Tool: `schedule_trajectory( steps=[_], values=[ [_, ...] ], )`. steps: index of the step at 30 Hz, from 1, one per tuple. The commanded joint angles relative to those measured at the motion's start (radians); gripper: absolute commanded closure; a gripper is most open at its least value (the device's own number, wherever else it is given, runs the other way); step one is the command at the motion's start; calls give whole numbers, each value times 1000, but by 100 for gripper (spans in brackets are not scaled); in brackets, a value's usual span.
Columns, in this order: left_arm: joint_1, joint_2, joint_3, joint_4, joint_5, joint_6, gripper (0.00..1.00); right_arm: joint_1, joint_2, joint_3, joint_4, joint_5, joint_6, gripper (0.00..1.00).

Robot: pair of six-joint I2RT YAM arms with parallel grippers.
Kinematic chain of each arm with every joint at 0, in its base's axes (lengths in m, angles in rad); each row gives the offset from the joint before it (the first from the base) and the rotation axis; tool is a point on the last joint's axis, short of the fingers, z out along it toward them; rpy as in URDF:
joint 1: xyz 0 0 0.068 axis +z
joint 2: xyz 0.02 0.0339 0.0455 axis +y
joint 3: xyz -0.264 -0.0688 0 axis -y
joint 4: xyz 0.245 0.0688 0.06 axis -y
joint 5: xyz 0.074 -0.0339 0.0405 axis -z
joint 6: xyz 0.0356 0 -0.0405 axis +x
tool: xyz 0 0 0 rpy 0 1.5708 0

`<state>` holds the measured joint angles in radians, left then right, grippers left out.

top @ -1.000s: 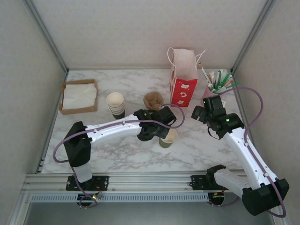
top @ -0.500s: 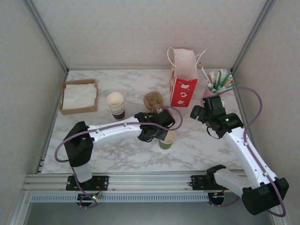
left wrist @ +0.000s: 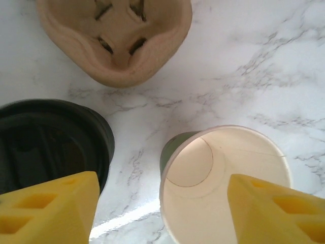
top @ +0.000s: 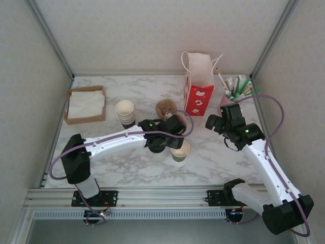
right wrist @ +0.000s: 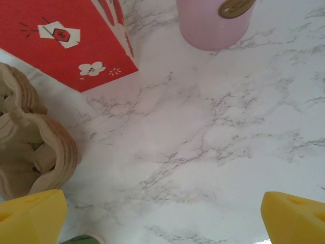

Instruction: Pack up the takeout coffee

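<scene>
Takeout coffee cup, lidless, lower right of left wrist view. Left gripper wide, one finger over rim: could tip it. Right gripper wide.

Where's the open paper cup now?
The open paper cup stands just right of centre in the top view, near side of the cup carrier, under the open left gripper, black lid stack to its left.

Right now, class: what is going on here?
The left gripper hangs open over a lidless paper cup standing on the table, beside a black stack of lids and a pulp cup carrier. The right gripper is open too, holding nothing, near the red bag. The cup is not yet capped or packed.
</scene>
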<state>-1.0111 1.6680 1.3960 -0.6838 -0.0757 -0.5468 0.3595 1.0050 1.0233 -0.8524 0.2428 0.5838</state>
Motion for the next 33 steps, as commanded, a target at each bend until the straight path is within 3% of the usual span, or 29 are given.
schedule_trajectory(
  steps=[1, 3, 8, 14, 18, 33],
  values=[
    [34, -103, -7, -21, -7, 7, 12, -4, -32, 15, -3, -52, -51, 1],
    [47, -156, -22, -24, -10, 8, 1, -4, -47, 31, -16, -96, -66, 1],
    [87, -290, -74, -15, -40, -31, 0, -5, -98, 36, -28, -181, -93, 1],
    [91, -403, -146, -16, -275, -92, 0, -2, -74, 45, -1, -343, -123, 1],
    [135, -453, -238, 36, -318, -69, 0, 35, -14, 69, 22, -403, -134, 1],
    [526, -676, -617, 390, 260, -169, 0, 383, 356, 290, -17, -282, -234, 7]
  ],
)
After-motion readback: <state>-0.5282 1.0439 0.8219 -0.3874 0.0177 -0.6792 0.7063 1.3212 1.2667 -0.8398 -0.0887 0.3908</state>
